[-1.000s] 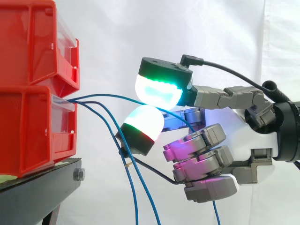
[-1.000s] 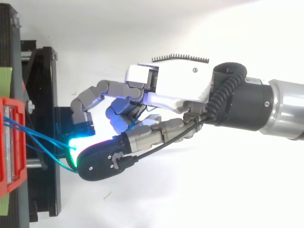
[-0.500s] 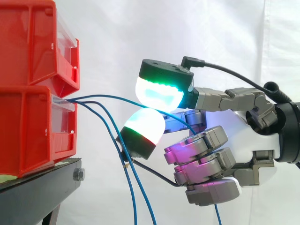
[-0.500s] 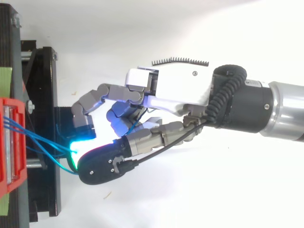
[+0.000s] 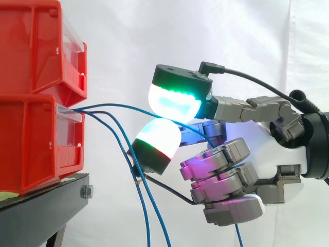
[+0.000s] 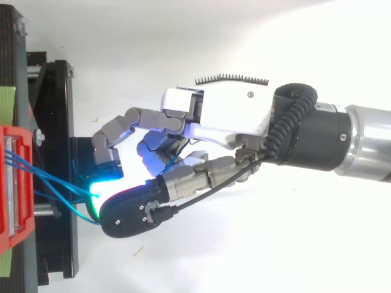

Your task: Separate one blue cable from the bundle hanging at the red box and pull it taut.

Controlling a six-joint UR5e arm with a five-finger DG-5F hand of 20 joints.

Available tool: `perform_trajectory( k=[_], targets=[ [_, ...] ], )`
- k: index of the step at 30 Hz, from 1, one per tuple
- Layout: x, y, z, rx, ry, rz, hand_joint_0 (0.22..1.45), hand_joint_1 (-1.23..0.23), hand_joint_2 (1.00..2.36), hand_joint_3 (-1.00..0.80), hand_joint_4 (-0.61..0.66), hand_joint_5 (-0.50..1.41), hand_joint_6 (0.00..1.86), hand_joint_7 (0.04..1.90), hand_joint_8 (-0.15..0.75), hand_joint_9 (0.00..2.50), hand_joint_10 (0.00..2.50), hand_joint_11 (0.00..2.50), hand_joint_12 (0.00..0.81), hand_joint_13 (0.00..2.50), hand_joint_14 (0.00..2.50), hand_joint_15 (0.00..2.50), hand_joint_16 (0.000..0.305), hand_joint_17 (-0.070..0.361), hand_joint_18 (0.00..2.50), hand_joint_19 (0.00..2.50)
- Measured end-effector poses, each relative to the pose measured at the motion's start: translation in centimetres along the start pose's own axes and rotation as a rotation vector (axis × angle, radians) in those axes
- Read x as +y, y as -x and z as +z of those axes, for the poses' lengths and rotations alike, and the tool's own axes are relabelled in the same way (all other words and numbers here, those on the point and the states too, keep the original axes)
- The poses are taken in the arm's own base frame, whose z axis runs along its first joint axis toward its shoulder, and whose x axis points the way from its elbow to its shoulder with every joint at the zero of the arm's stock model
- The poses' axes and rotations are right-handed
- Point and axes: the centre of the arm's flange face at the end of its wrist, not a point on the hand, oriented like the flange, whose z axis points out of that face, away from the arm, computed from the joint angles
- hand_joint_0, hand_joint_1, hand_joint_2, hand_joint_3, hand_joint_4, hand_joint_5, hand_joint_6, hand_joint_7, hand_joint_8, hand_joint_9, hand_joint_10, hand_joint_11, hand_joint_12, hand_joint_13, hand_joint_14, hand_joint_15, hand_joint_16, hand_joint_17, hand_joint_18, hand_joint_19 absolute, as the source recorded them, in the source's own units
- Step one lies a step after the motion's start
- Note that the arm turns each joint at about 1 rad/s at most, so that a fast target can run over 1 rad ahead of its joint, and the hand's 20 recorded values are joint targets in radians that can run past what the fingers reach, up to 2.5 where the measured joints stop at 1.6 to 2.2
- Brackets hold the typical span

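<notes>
Glare from the pads (image 5: 172, 100) washes out the exact spot of contact, yet the hand (image 6: 226, 113) reads as narrowly closed, thumb and one finger pinching a single blue cable (image 5: 118, 104) just off the front edge of the black stand (image 5: 41, 206). That cable arcs out of the lower red bin (image 5: 31, 144) and disappears behind the curled fingers. The remaining bundle (image 5: 145, 206) droops and is cut off at the side view's lower edge. A dark cable (image 5: 169, 189) runs beneath the curled fingers, its end hidden.

Two red bins (image 5: 36, 56), three blue cables (image 5: 123, 106)
</notes>
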Motion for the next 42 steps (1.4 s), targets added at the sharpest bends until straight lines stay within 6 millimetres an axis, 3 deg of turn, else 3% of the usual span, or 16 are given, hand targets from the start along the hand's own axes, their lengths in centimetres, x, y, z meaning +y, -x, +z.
perform_trajectory(
  k=[42],
  targets=[
    [0.01, 0.01, 0.01, 0.000, 0.000, 0.000, 0.75, -0.81, 1.01, -0.28, -0.23, -0.20, 0.89, 1.18, 0.307, 0.78, 2.14, 1.33, 0.349, 0.89, 2.23, 1.48, 0.039, 0.089, 1.29, 1.45]
  ],
)
